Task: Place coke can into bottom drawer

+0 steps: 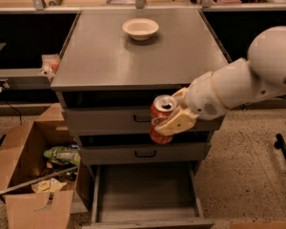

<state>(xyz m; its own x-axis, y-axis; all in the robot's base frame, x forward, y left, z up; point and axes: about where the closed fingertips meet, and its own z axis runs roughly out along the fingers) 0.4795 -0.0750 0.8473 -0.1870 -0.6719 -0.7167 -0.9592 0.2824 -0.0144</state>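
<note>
red coke can [159, 109] upright, long axis vertical, clamped in the claw [166, 123] – level with the top drawer's front. bottom drawer [145, 192] stands open straight below, a shade left – likely a plain descent.

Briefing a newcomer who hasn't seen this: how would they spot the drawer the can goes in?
Start at the grey cabinet with the white bowl on top. The bottom drawer is the lowest of three, beneath the gripper, which is shut on the coke can in front of the upper two drawers. Unlike those closed, black-handled ones, it stands pulled out, showing its flat grey floor.
</note>
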